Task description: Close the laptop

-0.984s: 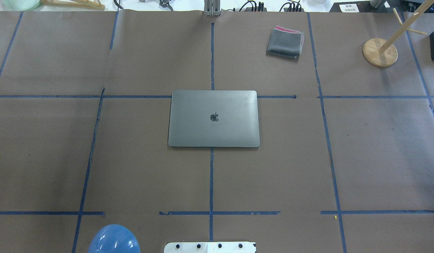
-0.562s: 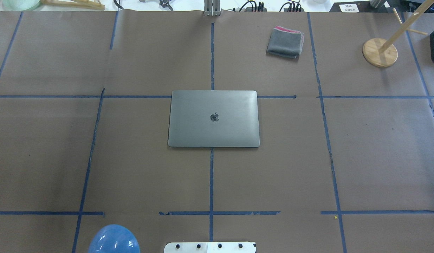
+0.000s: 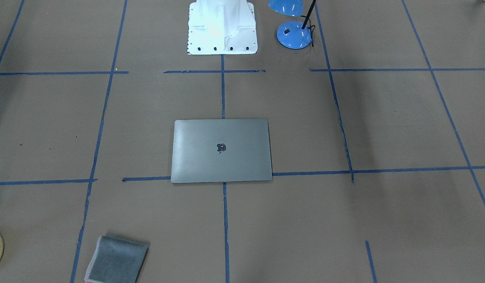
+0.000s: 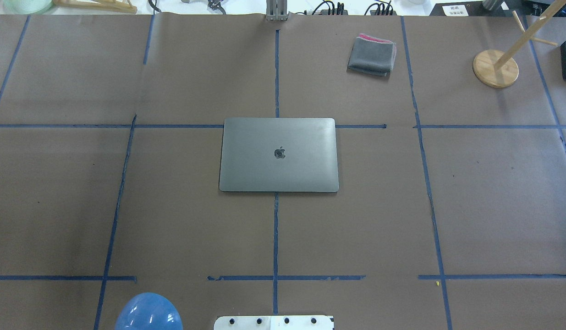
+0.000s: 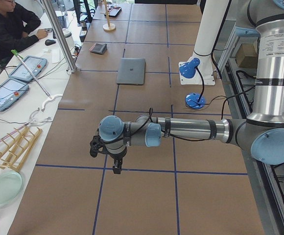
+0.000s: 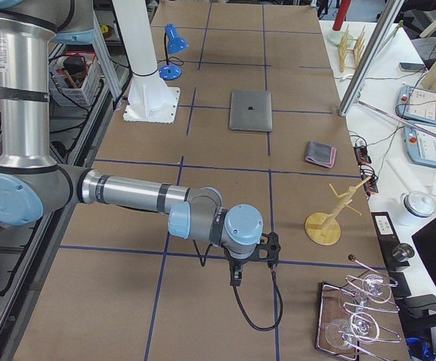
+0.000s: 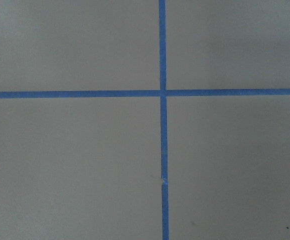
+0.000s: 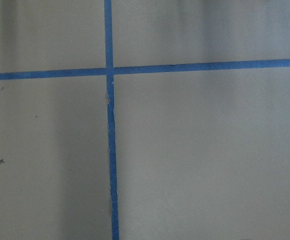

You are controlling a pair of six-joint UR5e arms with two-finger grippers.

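Note:
The space-grey laptop [image 4: 278, 156] lies flat in the middle of the table with its lid down and the dark apple logo facing up; it also shows in the front-facing view [image 3: 221, 151] and both side views [image 5: 131, 71] [image 6: 249, 110]. My left gripper [image 5: 116, 168] hangs over the paper far from the laptop, toward the table's left end. My right gripper [image 6: 235, 278] hangs over the paper toward the right end. Both show only in the side views, so I cannot tell whether they are open or shut. The wrist views show only brown paper and blue tape.
A folded grey cloth [image 4: 372, 55] lies at the far right of the laptop. A wooden stand [image 4: 495, 68] is further right. A blue desk lamp [image 3: 293, 35] stands by the white robot base [image 3: 222, 27]. A person sits at the side desk [image 5: 7, 27].

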